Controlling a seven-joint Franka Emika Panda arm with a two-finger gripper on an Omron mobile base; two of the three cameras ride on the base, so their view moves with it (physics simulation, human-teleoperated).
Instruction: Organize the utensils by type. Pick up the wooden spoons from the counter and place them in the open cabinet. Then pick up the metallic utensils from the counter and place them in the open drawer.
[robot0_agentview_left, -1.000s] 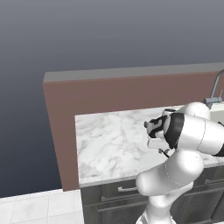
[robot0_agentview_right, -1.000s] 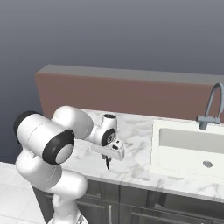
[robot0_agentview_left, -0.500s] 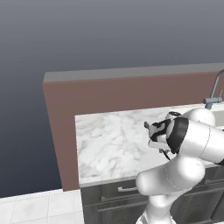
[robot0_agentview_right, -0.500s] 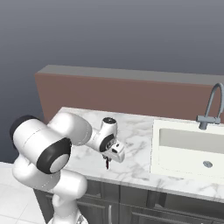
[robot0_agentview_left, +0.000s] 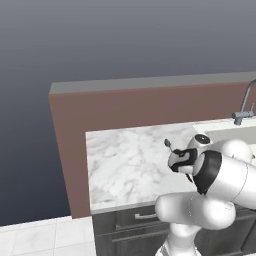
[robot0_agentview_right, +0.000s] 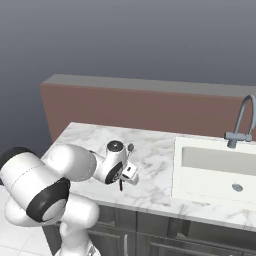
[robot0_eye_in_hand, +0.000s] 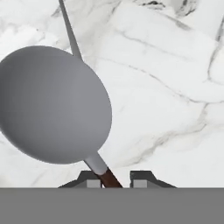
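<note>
- Hand view: a grey spoon is gripped by its brown handle between the narrowed claw tips.
- Spoon is held above the marble counter.
- Right base view: sink is set well apart.

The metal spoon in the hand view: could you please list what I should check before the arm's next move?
1. Gripper shut on the metal spoon at its handle: ok.
2. Spoon off the counter: ok, it looks raised above the marble.
3. Open drawer located: cannot tell; the drawer fronts under the counter look shut.
4. Sink and faucet apart from the arm: ok.
</note>
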